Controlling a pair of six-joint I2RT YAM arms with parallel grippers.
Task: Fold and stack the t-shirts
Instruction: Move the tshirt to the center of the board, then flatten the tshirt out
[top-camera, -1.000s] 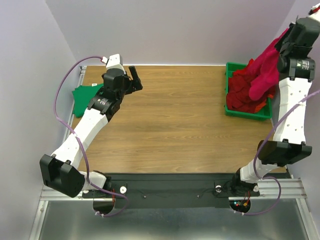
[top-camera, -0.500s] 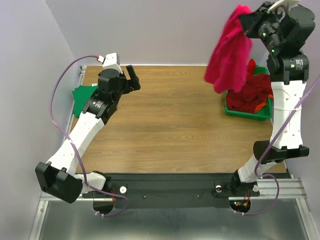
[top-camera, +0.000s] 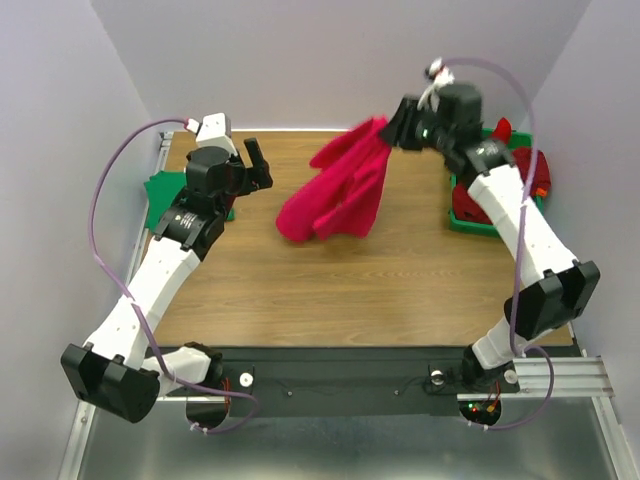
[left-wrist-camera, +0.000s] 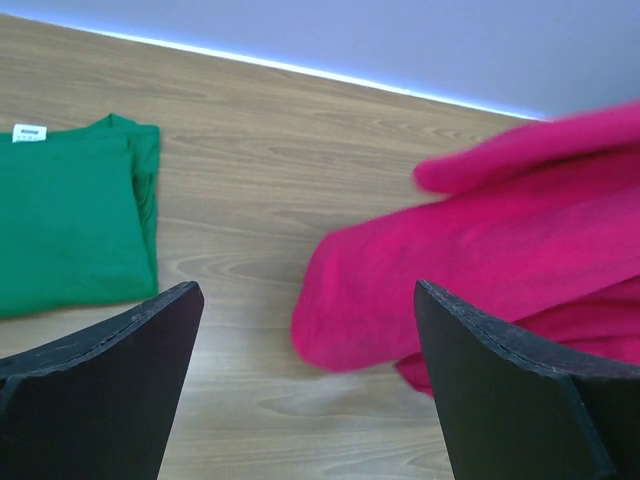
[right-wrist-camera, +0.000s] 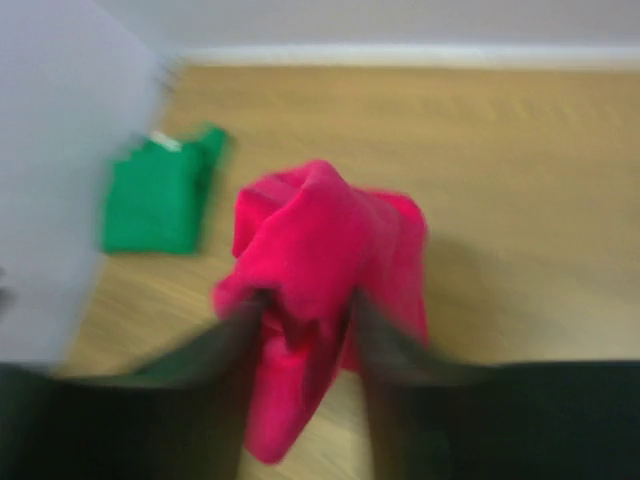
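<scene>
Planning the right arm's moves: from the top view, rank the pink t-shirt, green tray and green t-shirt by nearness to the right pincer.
1. pink t-shirt, mid-table, right at the right pincer.
2. green tray, right side.
3. green t-shirt, far left.

Tabletop (top-camera: 380, 280): wood-grain surface, smooth, low sheen. Pink-red t-shirt (top-camera: 340, 195): soft matt cloth, creased. Green t-shirt (left-wrist-camera: 70, 230): smooth matt cloth with a white label. Tray (top-camera: 478, 226): green plastic. Left pincer (left-wrist-camera: 308, 295): fingers (left-wrist-camera: 100, 390) matt black, faintly grainy. Arm shells (top-camera: 165, 265): smooth white plastic.

Overhead, wrist views sharing pink t-shirt (top-camera: 335, 195)
</scene>
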